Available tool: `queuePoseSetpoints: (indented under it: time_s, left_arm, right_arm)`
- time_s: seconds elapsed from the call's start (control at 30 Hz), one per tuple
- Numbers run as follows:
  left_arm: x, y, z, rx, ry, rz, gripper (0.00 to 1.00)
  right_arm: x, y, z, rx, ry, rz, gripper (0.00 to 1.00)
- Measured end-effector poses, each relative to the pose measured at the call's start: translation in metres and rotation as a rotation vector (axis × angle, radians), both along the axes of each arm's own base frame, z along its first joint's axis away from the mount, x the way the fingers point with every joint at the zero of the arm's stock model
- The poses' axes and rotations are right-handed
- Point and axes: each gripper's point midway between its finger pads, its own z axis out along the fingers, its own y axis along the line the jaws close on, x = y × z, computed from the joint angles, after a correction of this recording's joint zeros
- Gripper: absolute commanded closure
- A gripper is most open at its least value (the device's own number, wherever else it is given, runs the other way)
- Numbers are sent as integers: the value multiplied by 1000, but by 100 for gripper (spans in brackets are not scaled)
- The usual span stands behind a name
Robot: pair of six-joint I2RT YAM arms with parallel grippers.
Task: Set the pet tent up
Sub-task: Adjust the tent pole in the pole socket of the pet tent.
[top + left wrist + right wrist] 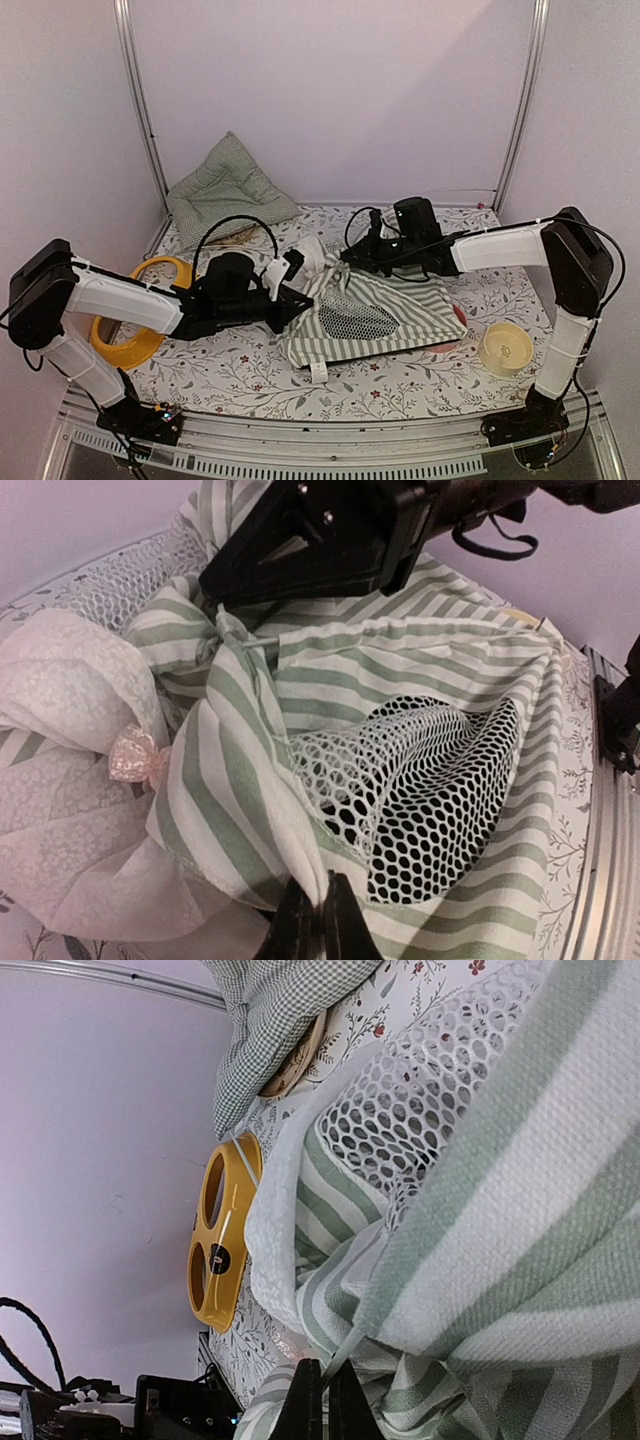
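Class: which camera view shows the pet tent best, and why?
Top external: nearly the whole collapsed pet tent is in frame. Left wrist shows only its mesh panel and stripes close up; right wrist, just close folds and mesh.

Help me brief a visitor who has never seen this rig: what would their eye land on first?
The crumpled pet tent, green-and-white striped with a mesh panel, lies in the middle, both grippers shut on it: the left gripper at its left edge, the right gripper at its far corner. Next come the yellow bowl stand at the left and the green checked cushion leaning in the far left corner.
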Motion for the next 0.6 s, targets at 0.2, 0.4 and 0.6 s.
queuePoseSetpoints:
  time_s: [0.2, 0.4, 0.6]
  left_arm:
    - [1, -2, -8, 11, 45, 10, 53]
    - [-3, -1, 10, -56, 133, 51, 39]
    - [-35, 17, 24, -101, 225, 80, 56]
  right_arm:
    - [-4, 4, -3, -29, -24, 2, 100]
    - [-6, -2, -15, -66, -38, -8, 100]
    - [-4, -1, -13, -62, -61, -4, 100]
